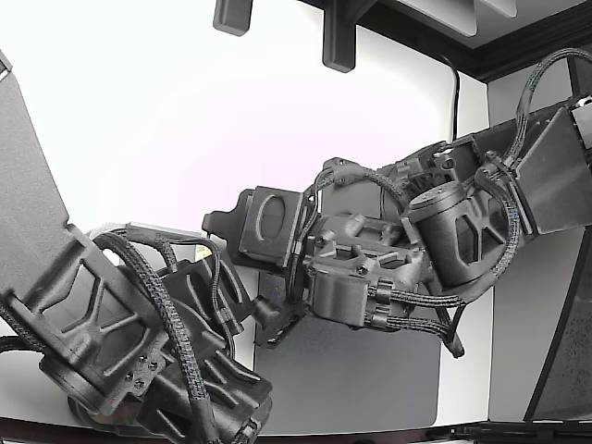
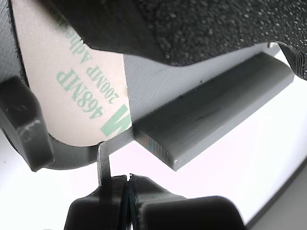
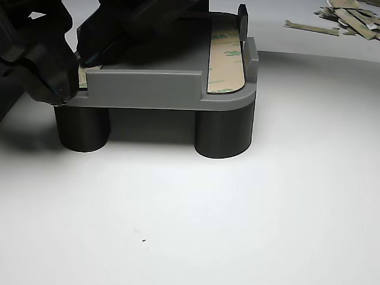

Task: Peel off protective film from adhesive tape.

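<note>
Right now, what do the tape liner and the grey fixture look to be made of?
Tape liner: tan, matte, paper-like, green print, probably coated paper. Grey fixture: matte hard plastic, faint layer lines on its bar, likely 3D-printed.

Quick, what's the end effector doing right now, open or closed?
End effector: closed, tips together at the edge of the tape liner; whether it grips the film cannot be told.

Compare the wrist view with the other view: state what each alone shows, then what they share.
Only the wrist view shows the green print on a tape liner close up and a thin blade-like tip on the gripper's left finger, reaching to that liner's end. Only the other view shows the gray fixture's two dark cylindrical legs, a second taped strip and peeled scraps lying on the white table. Both show the gray fixture.
</note>
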You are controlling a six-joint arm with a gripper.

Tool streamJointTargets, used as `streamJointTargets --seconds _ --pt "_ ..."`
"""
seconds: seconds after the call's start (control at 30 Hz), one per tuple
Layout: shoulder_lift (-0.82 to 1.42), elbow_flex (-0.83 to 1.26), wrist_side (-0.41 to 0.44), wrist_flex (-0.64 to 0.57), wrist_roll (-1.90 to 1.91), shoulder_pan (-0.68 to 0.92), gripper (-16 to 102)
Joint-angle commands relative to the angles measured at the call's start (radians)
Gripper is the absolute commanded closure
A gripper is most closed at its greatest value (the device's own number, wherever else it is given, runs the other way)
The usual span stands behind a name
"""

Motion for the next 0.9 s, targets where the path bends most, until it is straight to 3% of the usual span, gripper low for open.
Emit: streamJointTargets --seconds 0.0,0.87 --pt "0.014 -0.029 0.002 -0.002 0.0 -0.006 97" --pt "0.008 -0.035 0.009 0.002 0.003 0.003 97"
